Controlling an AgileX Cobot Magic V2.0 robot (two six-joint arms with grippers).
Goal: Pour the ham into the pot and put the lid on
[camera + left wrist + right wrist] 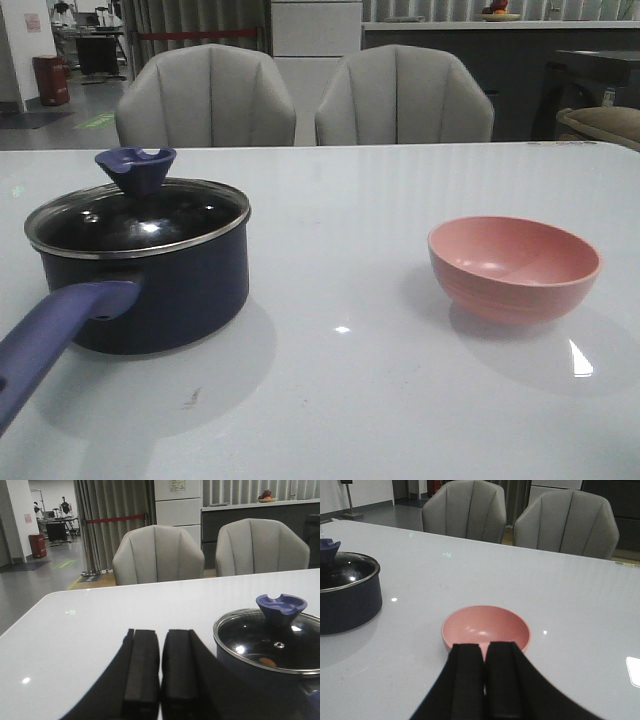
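While the lid [140, 215] sits on the pot [150, 290], ham [268, 662] beneath its glass, both grippers' fingers [141, 672] [502, 680] are pressed together, empty, above the table [340, 400].

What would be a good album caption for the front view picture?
A lidded navy pot and an empty pink bowl sit apart on a white table, two grey chairs behind.

A: Item count on the table?
B: One pot [150, 290], one lid [140, 215], one bowl [514, 266].
A: Ham?
B: One piece [268, 662] visible through the glass.
A: Chairs?
B: Two [205, 97] [403, 97]. Grippers: two [160, 672] [485, 680].
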